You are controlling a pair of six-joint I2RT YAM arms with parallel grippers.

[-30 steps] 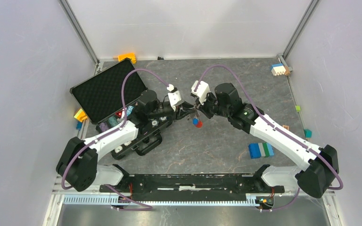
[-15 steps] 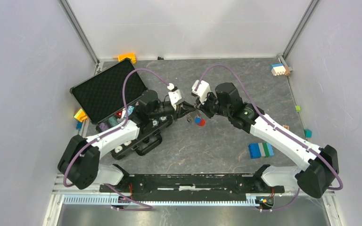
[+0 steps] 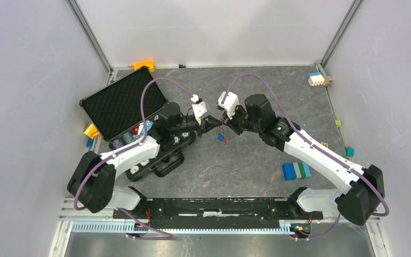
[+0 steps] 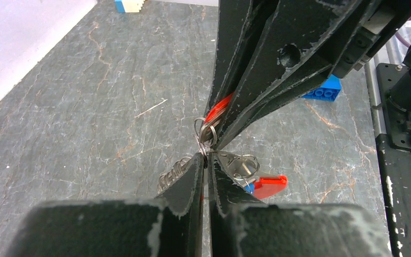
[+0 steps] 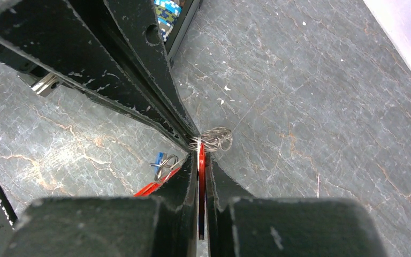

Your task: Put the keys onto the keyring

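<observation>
The keyring (image 4: 205,132): held off the table (image 3: 246,171) between both grippers, just right of the open black case (image 3: 123,104).
The right gripper (image 5: 202,158) is clamped narrow on the long red clip (image 5: 200,184); the left gripper (image 4: 206,160), tip to tip with it, is pinched nearly closed on the metal ring end, with the silvery chain bunched beside its fingers (image 4: 184,182) (coiled, not hanging straight). The keys (image 4: 265,184), red head and blue head, dangle just under the left fingertips; whether their wire loop is threaded on the ring cannot be told.
</observation>
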